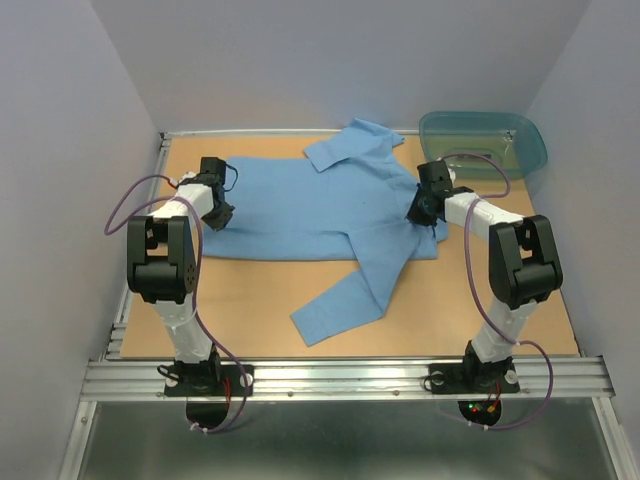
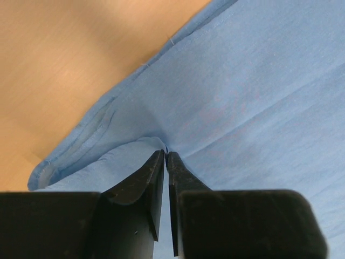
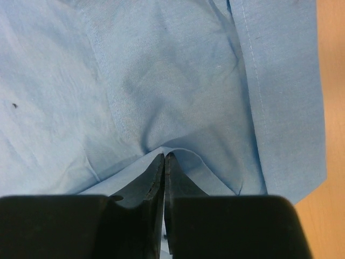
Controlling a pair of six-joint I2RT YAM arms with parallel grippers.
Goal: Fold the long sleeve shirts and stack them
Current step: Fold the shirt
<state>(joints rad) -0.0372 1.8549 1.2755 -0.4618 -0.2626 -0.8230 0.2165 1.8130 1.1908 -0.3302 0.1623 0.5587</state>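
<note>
One light blue long sleeve shirt (image 1: pixel 300 205) lies spread across the wooden table, collar toward the back right and one sleeve (image 1: pixel 345 295) trailing toward the front. My left gripper (image 1: pixel 217 213) sits on the shirt's left edge, shut on a pinched fold of the cloth (image 2: pixel 156 145). My right gripper (image 1: pixel 420 211) sits near the shirt's right side, also shut on a raised fold of fabric (image 3: pixel 178 154). In both wrist views the fingertips meet with cloth puckered up around them.
A translucent teal plastic tub (image 1: pixel 485 140) stands at the back right corner, just behind the right arm. Bare wooden table (image 1: pixel 450 310) shows in front of the shirt and along its left edge (image 2: pixel 64 65). White walls enclose the sides and back.
</note>
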